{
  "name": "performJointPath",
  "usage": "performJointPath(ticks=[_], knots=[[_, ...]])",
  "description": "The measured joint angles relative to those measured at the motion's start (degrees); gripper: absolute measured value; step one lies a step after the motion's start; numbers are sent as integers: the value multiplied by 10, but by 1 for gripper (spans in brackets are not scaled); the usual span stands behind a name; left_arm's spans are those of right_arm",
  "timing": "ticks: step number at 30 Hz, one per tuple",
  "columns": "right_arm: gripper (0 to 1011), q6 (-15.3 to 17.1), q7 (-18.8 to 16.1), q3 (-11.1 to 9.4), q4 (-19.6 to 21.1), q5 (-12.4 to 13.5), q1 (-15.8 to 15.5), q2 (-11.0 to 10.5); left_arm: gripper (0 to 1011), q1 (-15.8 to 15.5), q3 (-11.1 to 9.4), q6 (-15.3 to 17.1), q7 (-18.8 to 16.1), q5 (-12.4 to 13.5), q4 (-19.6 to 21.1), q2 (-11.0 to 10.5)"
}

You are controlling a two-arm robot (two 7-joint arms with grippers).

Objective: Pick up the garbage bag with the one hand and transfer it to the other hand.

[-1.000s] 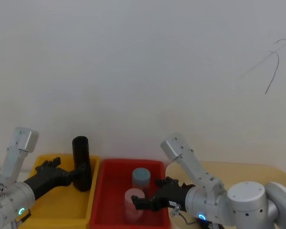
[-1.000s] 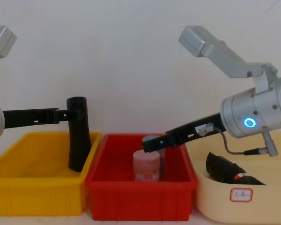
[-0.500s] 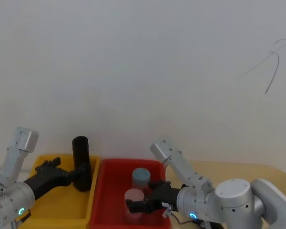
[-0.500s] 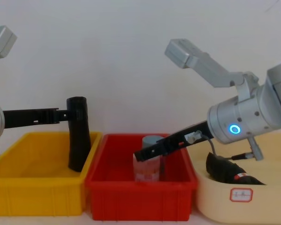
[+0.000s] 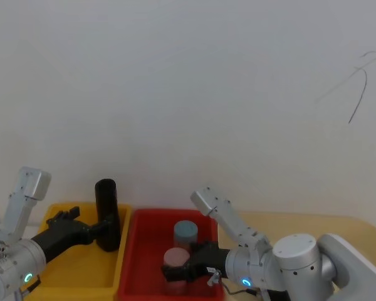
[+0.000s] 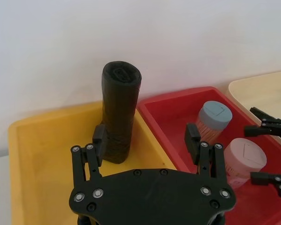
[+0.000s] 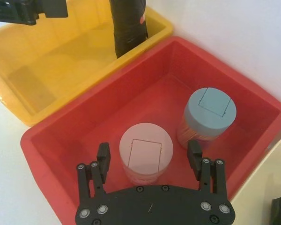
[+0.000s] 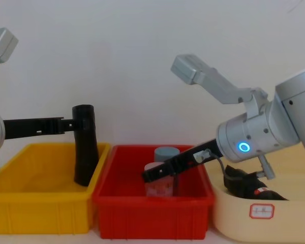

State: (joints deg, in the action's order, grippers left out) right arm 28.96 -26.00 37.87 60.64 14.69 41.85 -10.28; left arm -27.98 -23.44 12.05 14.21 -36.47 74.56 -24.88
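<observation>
The garbage bag (image 8: 85,152), a thick black roll, stands leaning in the yellow bin (image 8: 40,213) against the wall shared with the red bin. The right wrist view catches a red mark on the garbage bag (image 7: 127,23). My left gripper (image 6: 145,136), green ring on its wrist, is open at the roll (image 6: 119,112), which stands between the jaws close to one finger (image 6: 99,138). In the chest view the left gripper (image 8: 73,123) meets the roll near its top. My right gripper (image 7: 149,157), blue ring, hangs open in the red bin (image 7: 75,126), its fingers on either side of a pink-lidded jar (image 7: 145,150).
A blue-lidded jar (image 7: 210,110) stands behind the pink one in the red bin (image 8: 152,213). A cream bin (image 8: 254,223) at the right holds another black bundle (image 8: 244,184) with a red-and-white label. A white wall rises close behind the bins.
My right arm has swung left and lower across the red bin, bringing its open fingers around the pink-lidded jar. The left gripper and the roll have not moved.
</observation>
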Motion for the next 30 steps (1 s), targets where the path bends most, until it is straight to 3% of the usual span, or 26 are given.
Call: performJointPath(ticks=[20, 30], knots=[[1001, -14, -14, 5, -51, -12, 15, 19, 1000, 0, 0, 0, 0, 0, 0, 0], [764, -16, -16, 6, -58, -14, 17, 22, 1000, 0, 0, 0, 0, 0, 0, 0]])
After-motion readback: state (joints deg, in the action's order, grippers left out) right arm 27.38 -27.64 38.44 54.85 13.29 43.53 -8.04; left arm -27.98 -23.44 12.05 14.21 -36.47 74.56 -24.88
